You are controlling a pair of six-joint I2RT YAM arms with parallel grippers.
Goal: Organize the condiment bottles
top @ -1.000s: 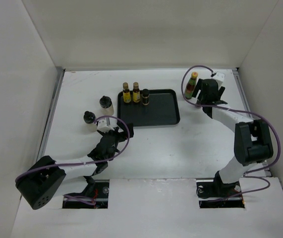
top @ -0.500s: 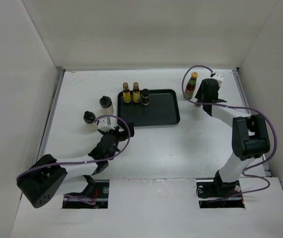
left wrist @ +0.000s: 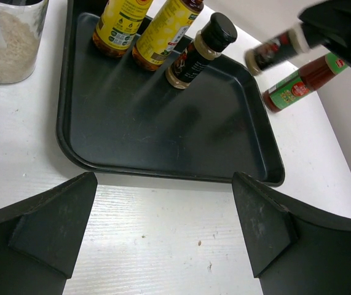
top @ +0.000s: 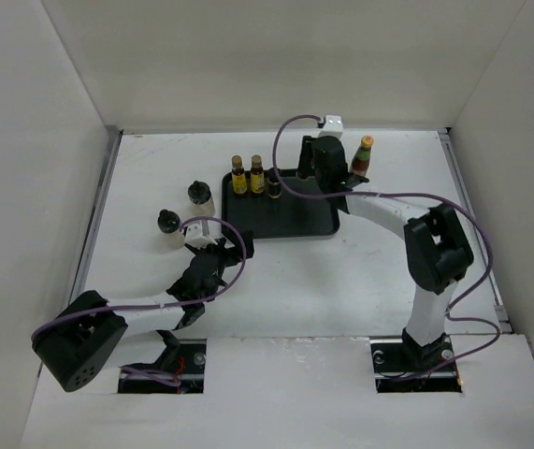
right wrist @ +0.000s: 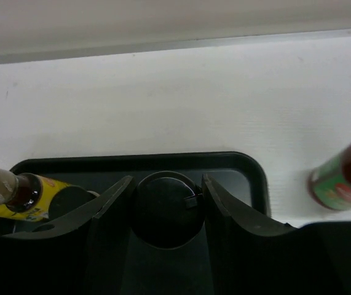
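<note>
**A:** What is the right hand [right wrist: 166, 183] doing?

**B:** It is clamping a dark black-capped bottle [left wrist: 275, 51] by its top end, one finger on either side of the cap. It is holding the bottle over the far right part of the black tray [top: 299, 213]. Gripping that high is leaving the base free for setting down.

**A:** Is the base touching the tray?

**B:** It is probably hanging just above it, but I cannot be sure from these angles.

**A:** Why that spot?

**B:** Three bottles are standing in a row along the tray's far side: the yellow-labelled pair [left wrist: 163, 34], then the other dark bottle [left wrist: 193, 52]. I judge the held one is going into the place beside its twin.

**A:** And the left hand [left wrist: 164, 181]?

**B:** Its fingers are standing wide apart with nothing between them. It is hovering over the bench [top: 341, 281] by the tray's near left corner.

**A:** What is waiting outside the tray?

**B:** The red bottle [top: 361, 159] is standing near the bench's far edge, just beside the tray on its right. One cream jar [top: 200, 198] and a second cream jar [top: 168, 227] are sitting between the tray and the bench's left edge. The left hand is closer to them, so they look like its job.
</note>
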